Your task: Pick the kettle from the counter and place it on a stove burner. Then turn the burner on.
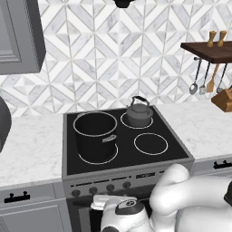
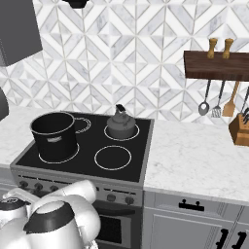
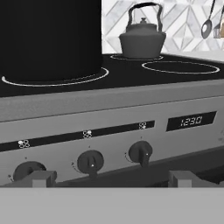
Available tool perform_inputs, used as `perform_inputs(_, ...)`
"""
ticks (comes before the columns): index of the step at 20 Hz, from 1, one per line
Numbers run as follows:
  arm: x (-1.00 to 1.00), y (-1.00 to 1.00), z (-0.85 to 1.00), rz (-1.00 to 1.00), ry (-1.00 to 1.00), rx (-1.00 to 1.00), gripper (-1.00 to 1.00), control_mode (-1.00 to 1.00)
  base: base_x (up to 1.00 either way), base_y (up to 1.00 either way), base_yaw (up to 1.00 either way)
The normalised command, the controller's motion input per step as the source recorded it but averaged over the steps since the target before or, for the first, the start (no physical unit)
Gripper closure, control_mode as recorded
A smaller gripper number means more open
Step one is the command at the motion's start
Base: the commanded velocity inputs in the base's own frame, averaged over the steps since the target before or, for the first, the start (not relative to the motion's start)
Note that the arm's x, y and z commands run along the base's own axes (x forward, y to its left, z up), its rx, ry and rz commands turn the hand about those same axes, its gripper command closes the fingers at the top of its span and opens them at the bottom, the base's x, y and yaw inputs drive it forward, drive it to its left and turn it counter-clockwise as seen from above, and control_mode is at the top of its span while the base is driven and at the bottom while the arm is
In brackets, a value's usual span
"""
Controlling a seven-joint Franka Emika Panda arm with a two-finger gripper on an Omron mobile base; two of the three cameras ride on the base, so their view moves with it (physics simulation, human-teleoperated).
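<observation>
The dark-grey kettle (image 1: 139,113) (image 2: 120,125) (image 3: 142,39) stands upright on the back-right stove burner (image 1: 136,128) (image 2: 121,138) (image 3: 135,57), a thin white ring on the black glass. White marble counter (image 1: 27,149) (image 2: 194,155) lies on both sides of the stove. My gripper (image 3: 113,179) is open and empty, low in front of the stove's control panel. It faces a row of dark knobs (image 3: 90,162), and the rightmost knob in the hand view (image 3: 141,153) is just above and right of the gap between the fingertips (image 3: 41,178).
A tall black pot (image 1: 95,133) (image 2: 54,133) (image 3: 50,39) sits on the front-left ring. The front-right ring (image 1: 135,144) (image 2: 113,168) is bare. Utensils hang under a wooden shelf (image 2: 216,65), with a knife block (image 2: 239,129) at the right. A clock display (image 3: 190,121) sits right of the knobs.
</observation>
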Motion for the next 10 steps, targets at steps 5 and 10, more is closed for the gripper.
perform_inputs(5, 0.51, -0.12, -0.07, 0.00, 0.00, 0.00, -1.00, -1.00, 0.00, 0.00, 0.00)
perform_inputs(10, 0.19, -0.29, -0.20, 0.00, 0.00, 0.00, -1.00, -1.00, 0.00, 0.00, 0.00)
